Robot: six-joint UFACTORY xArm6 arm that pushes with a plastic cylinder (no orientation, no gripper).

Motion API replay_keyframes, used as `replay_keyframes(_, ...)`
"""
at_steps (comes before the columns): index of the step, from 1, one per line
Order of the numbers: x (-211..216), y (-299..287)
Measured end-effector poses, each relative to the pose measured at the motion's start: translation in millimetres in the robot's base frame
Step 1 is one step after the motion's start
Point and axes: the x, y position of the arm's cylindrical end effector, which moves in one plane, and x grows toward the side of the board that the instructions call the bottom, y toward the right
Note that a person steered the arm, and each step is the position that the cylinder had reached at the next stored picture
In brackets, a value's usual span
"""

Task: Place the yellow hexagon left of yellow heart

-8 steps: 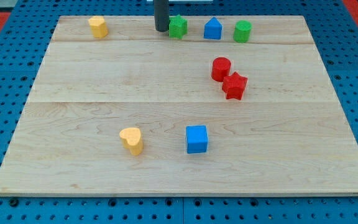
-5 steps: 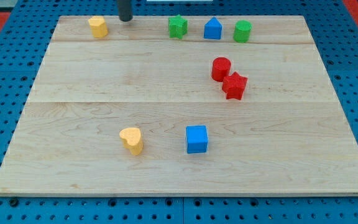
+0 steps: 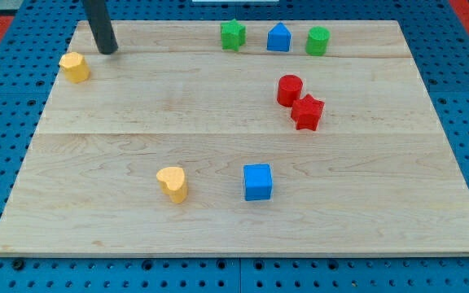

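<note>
The yellow hexagon (image 3: 75, 67) lies near the board's left edge, toward the view's top. The yellow heart (image 3: 172, 183) sits lower, left of the board's middle. My tip (image 3: 108, 50) rests on the board just up and to the right of the yellow hexagon, a short gap apart from it. The rod leans up out of the view's top.
A green star-like block (image 3: 233, 34), a blue house-shaped block (image 3: 278, 37) and a green cylinder (image 3: 317, 40) line the top edge. A red cylinder (image 3: 289, 89) touches a red star (image 3: 307, 111) at the right. A blue cube (image 3: 257, 181) sits right of the yellow heart.
My tip swept left along the top edge from beside the green star-like block. The yellow hexagon moved down and left, toward the board's left edge. Other blocks stayed put.
</note>
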Motion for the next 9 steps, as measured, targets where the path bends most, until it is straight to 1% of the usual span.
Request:
replay_keyframes(1, 9, -21)
replay_keyframes(2, 49, -18)
replay_keyframes(4, 64, -31)
replay_keyframes(5, 83, -31)
replay_keyframes(6, 79, -31)
replay_keyframes(7, 51, -32)
replay_keyframes(8, 73, -35)
replay_keyframes(9, 104, -45)
